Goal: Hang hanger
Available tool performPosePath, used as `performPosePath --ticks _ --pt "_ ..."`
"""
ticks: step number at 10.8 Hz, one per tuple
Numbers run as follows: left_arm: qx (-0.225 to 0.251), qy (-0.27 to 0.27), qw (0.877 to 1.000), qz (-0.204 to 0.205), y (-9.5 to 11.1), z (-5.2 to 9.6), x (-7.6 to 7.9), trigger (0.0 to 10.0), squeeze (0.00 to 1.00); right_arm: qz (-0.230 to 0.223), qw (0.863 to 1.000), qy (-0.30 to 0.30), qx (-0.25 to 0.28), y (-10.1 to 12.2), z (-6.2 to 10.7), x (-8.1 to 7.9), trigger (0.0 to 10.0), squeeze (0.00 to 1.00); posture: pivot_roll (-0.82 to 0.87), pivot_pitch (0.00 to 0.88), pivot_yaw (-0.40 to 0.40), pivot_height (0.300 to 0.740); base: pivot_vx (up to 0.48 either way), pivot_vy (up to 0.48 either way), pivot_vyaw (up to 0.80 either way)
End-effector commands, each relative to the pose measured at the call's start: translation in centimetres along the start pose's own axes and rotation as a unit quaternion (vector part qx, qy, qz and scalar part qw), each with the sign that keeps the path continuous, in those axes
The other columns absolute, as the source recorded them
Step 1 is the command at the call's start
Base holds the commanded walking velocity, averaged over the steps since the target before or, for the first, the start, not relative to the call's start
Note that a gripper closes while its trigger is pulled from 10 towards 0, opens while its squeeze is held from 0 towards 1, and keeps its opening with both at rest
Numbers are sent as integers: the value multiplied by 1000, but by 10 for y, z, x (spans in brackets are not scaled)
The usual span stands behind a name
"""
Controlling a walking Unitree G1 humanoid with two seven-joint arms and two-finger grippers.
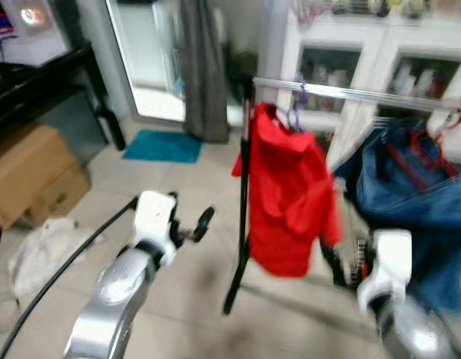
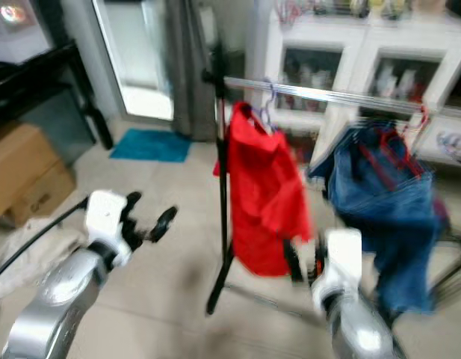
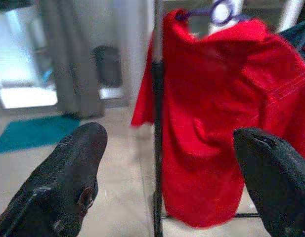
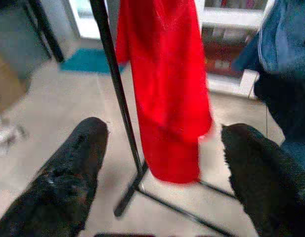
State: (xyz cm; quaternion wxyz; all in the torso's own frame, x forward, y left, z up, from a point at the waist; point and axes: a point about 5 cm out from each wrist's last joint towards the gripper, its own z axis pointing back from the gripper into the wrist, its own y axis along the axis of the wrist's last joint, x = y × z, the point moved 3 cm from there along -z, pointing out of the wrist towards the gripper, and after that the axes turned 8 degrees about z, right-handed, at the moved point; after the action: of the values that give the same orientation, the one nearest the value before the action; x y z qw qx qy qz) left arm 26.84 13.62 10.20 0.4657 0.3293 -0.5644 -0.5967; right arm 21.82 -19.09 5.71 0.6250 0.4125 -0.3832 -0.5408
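Head views: rail [image 1: 364,93], chrome, running across a black upright pole [image 1: 243,187]; purple hanger [image 1: 293,118] hooked over it, carrying red garment [image 1: 290,198]; blue denim garment [image 1: 409,198] hung further along the robot's right. White cabinet [image 1: 350,52] behind, cardboard box [image 1: 28,176] and teal mat [image 1: 163,146] to the left. Left gripper [image 1: 191,224] raised short of the pole, fingers parted, empty. Right gripper [image 1: 342,269] low beside the red hem; finger state here unreadable through blur.

Left wrist view: fingertips [image 3: 73,163] spread wide, nothing held; hanger hook looped on the rail above the red collar.

Right wrist view: fingertips [image 4: 78,153] likewise wide apart, empty; red hem hanging between them, beyond.

Handling, judged: hanger light, stiff, slick plastic; cloth soft, swinging. Best hold probably at the hook's neck, not the fabric.
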Motion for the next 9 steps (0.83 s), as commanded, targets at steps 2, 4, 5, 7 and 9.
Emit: performPosePath --ticks 2,4,5,7,9 --pt "-25 -9 1000 3 -16 14 5 10000 1000 3 999 3 -35 -24 1 -10 10000 1000 49 30 9 740 0 -246 0" --pt "-57 -12 998 -2 -43 23 6 10000 1000 32 996 26 -75 -52 -4 -18 10000 1000 64 34 -3 740 0 0 0" --pt "-71 -7 997 3 -53 25 6 10000 1000 25 996 21 -85 -62 -8 -17 10000 1000 68 12 -4 740 0 0 0" --pt "-105 -28 994 16 -76 16 11 10000 1000 12 994 6 -113 -81 -19 -11 10000 1000 67 0 5 740 0 0 0" --pt "-213 16 975 56 -138 4 -7 10000 1000 -16 974 -51 -222 -135 -24 3 10000 1000 52 0 -1 740 0 0 -400"
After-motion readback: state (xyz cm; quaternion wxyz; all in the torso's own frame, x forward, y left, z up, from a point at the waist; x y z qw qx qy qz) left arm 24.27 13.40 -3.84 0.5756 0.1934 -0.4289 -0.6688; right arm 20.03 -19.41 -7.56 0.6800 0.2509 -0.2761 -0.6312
